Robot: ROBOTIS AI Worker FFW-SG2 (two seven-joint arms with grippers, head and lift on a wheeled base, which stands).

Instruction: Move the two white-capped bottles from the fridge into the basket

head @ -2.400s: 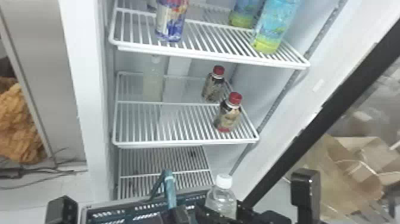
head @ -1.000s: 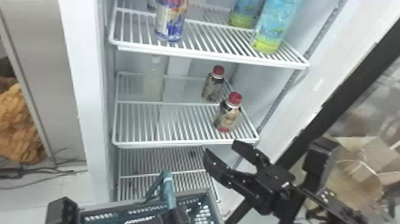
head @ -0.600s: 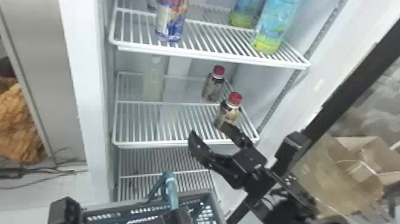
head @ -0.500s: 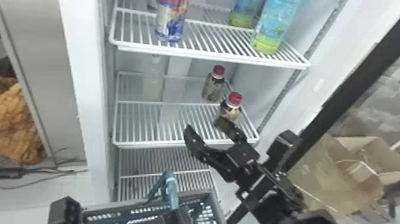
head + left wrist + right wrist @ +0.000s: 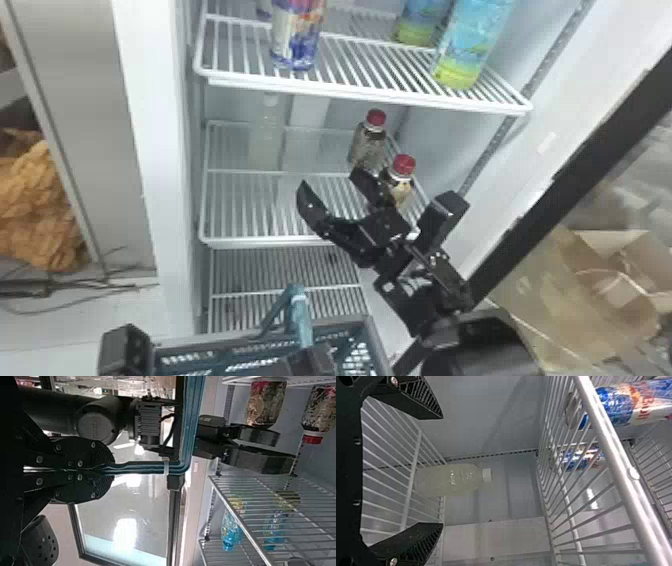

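A white-capped bottle point(image 5: 266, 135) of pale liquid stands at the back left of the fridge's middle shelf. My right gripper point(image 5: 328, 181) is open, lower and to the right of it. In the right wrist view that gripper point(image 5: 440, 471) has the bottle point(image 5: 447, 481) beyond the gap between its fingers, not held. My left gripper point(image 5: 310, 359) is at the basket point(image 5: 375, 340), by its raised teal handle point(image 5: 301, 320). In the left wrist view the left gripper point(image 5: 106, 469) is shut on the handle point(image 5: 136, 468).
Two red-capped bottles point(image 5: 369, 142) point(image 5: 400, 187) stand on the middle shelf, close beside the right gripper. Above, the upper shelf point(image 5: 360, 95) carries a can point(image 5: 296, 40) and blue-green bottles point(image 5: 472, 45). The fridge's dark door edge point(image 5: 560, 175) slants along the right.
Earlier a white-capped bottle showed above the basket beside the right gripper; it is now out of sight. The right gripper has risen and moved into the fridge opening, fingers apart. The left gripper has barely moved.
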